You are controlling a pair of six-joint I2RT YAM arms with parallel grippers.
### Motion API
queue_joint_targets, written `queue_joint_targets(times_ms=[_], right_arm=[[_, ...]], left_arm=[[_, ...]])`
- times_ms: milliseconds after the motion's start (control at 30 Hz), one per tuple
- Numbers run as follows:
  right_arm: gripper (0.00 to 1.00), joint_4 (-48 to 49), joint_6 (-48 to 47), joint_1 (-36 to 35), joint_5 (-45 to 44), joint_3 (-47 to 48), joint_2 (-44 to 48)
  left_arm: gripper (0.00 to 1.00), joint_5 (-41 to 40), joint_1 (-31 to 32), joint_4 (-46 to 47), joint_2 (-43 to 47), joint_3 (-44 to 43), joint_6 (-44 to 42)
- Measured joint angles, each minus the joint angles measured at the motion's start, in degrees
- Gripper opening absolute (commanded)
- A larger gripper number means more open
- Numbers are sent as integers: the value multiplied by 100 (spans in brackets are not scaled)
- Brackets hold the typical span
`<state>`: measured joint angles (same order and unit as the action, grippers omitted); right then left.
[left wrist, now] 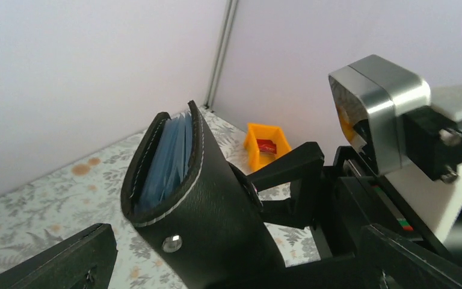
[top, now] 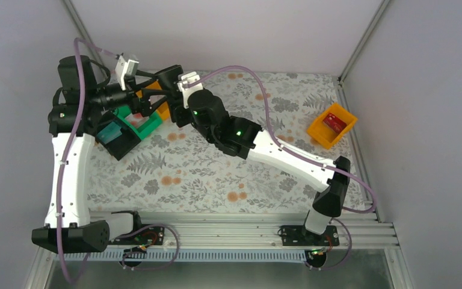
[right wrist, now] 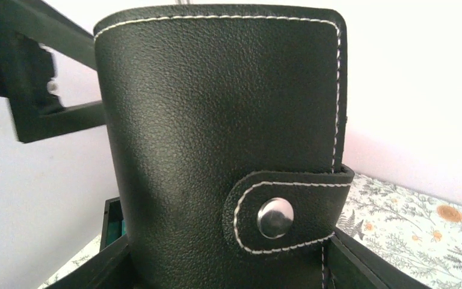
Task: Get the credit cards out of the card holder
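Note:
The card holder (right wrist: 216,120) is a black wallet, snapped shut by its tab, upright between the fingers of my right gripper (right wrist: 228,265), which is shut on its lower part. In the left wrist view the card holder (left wrist: 210,205) gapes a little at the top, showing its grey-blue inside. It stands between the spread fingers of my left gripper (left wrist: 234,265), with gaps on both sides. The two grippers meet at the back left, left gripper (top: 150,102) and right gripper (top: 171,90). A teal card (top: 111,132) lies in the black bin (top: 122,149). A red card (top: 335,122) lies in an orange bin (top: 322,133).
A green bin (top: 150,124) with something red in it sits beside the black bin, under the grippers. Another orange bin (top: 163,111) is partly hidden behind the arms. The floral mat (top: 216,174) covers the table. Grey walls close in on three sides.

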<state>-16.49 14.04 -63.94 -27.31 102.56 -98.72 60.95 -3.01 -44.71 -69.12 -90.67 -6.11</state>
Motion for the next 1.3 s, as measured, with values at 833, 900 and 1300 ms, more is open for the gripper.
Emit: queue_joint_targets(times_ms=[833, 900, 1300], right_arm=[[80, -31, -1001, 546, 1375, -1416, 1576], [71, -118, -833, 706, 1388, -1279, 1777], [44, -378, -560, 702, 2496, 557, 160]], left_arm=[[2, -828, 254, 192, 11, 470, 208], [2, -1001, 254, 170, 20, 470, 203], [2, -1161, 254, 177, 114, 651, 376]])
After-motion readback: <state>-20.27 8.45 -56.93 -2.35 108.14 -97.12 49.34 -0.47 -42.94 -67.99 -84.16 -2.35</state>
